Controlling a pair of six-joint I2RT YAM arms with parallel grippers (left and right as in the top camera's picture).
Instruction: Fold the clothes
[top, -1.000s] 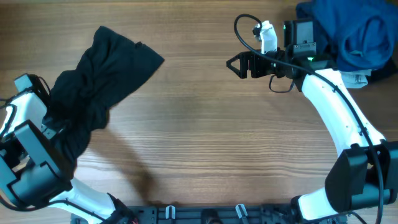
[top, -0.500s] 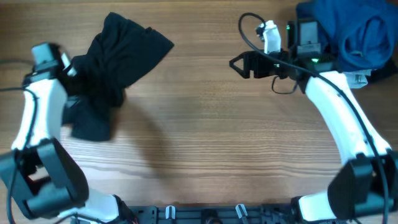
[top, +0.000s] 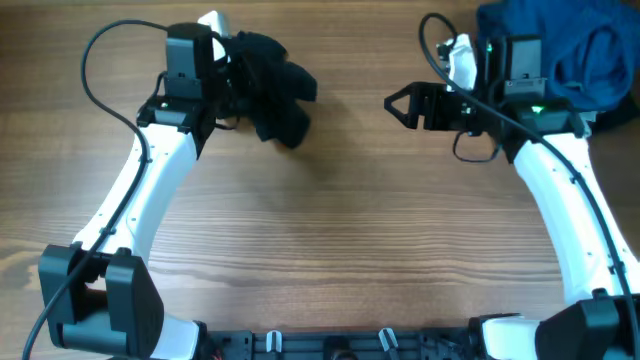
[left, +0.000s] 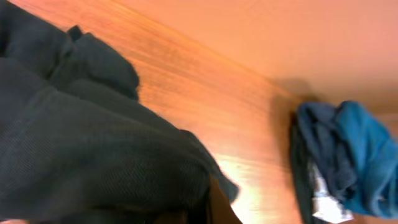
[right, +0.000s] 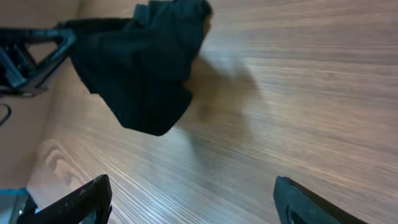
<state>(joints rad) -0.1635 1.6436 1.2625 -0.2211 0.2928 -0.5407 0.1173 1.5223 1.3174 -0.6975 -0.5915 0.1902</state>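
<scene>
The clothes, a black wrinkled garment (top: 278, 88), hang bunched in a clump over the far left of the table. My left gripper (top: 236, 72) is shut on the garment's upper part, and the fabric hides its fingertips. In the left wrist view the black fabric (left: 93, 149) fills the left half of the picture. In the right wrist view the garment (right: 146, 68) dangles above the wood, casting a shadow. My right gripper (top: 392, 102) is open and empty, level with the garment and well to its right. Its two fingertips (right: 78, 200) show wide apart with bare table between them.
A bright blue garment (top: 560, 45) lies heaped at the far right corner, behind the right arm; the left wrist view shows it too (left: 348, 155), with a small white piece (left: 320, 194) beside it. Wooden tabletop (top: 330, 230) spreads between the arms.
The left arm swung from the near left edge to the far side, lifting the black garment off the table into a hanging clump. The right gripper drifted slightly right.
</scene>
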